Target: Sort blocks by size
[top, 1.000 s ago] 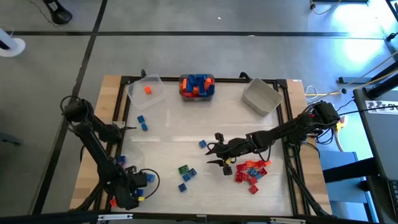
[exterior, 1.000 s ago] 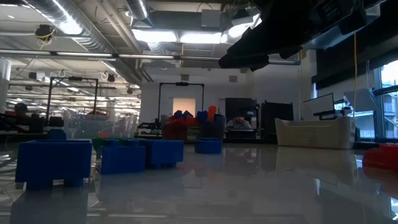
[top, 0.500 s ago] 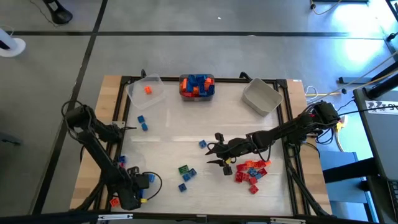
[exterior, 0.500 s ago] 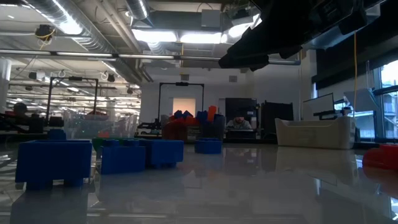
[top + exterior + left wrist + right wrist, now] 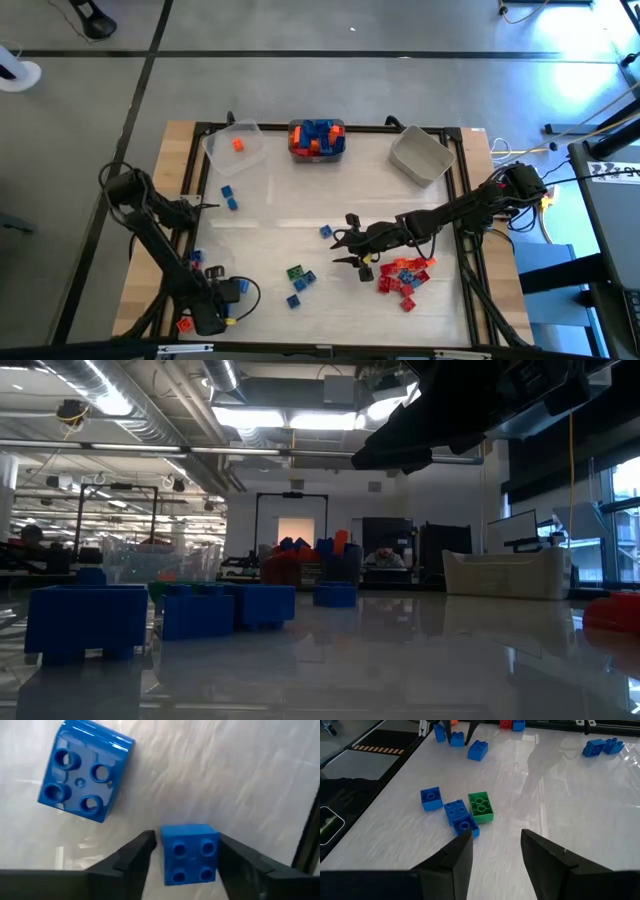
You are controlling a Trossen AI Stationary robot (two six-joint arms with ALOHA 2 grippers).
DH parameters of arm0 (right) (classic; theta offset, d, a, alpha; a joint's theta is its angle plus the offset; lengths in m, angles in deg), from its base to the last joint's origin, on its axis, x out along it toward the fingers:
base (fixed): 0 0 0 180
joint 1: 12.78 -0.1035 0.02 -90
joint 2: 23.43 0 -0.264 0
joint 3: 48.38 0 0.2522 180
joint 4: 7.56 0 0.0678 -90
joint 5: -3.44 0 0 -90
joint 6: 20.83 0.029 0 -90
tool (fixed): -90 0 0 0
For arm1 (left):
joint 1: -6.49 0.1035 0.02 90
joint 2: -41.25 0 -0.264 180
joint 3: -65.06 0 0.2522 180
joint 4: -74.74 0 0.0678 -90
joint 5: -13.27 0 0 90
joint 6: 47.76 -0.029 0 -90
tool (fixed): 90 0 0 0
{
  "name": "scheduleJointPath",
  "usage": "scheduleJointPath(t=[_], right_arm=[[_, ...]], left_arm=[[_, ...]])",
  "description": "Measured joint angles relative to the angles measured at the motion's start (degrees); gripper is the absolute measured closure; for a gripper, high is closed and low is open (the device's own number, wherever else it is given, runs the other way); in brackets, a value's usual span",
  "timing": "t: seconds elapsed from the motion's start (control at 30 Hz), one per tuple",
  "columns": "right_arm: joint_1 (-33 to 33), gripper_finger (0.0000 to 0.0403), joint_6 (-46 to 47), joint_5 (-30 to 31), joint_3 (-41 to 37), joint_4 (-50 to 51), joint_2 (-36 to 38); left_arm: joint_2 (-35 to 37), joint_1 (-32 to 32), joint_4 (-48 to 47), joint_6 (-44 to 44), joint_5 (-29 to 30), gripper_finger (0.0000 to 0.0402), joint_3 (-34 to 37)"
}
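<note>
**Left hand straddling a blue block: risks**

Left hand (image 5: 182,851), fingers apart, flanks a small blue block (image 5: 190,854) at the worktop's (image 5: 400,200) near-left corner (grip incomplete). Off-centre closing could twist or skid it toward the neighbouring blue block (image 5: 84,772). Right hand (image 5: 352,252) waits unclenched, empty, mid-worktop.

Robotics laboratory: open industrial hall with exposed ceiling ducts (image 5: 130,405), strip lights (image 5: 300,420), monitors (image 5: 510,530) and equipment racks (image 5: 292,520) beyond the table (image 5: 300,215); polished concrete floor (image 5: 300,90).
</note>
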State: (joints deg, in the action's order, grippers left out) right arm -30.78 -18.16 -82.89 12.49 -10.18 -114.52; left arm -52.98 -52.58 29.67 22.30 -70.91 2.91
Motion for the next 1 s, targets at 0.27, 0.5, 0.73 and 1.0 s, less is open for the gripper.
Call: scheduleJointPath(t=[0.27, 0.5, 0.73, 1.0], right_arm=[[0.0, 0.0237, 0.0, 0.0, 0.0, 0.0, 0.0], [0.0, 0.0237, 0.0, 0.0, 0.0, 1.2, 0.0], [0.0, 0.0237, -0.3, 0.0, 0.0, 0.7, 0.0], [0.0, 0.0237, -1.1, 0.0, 0.0, -1.3, -0.9]], left_arm=[[1.2, 1.9, -0.8, -0.4, -1.6, 0.0279, -0.3], [6.6, 4.0, -5.4, 1.1, -1.2, 0.0279, -3.6], [15.2, 9.5, -10.4, -4.9, 8.8, 0.0279, -5.1], [24.6, 22.9, -15.6, -15.6, 20.7, 0.0279, -5.1]])
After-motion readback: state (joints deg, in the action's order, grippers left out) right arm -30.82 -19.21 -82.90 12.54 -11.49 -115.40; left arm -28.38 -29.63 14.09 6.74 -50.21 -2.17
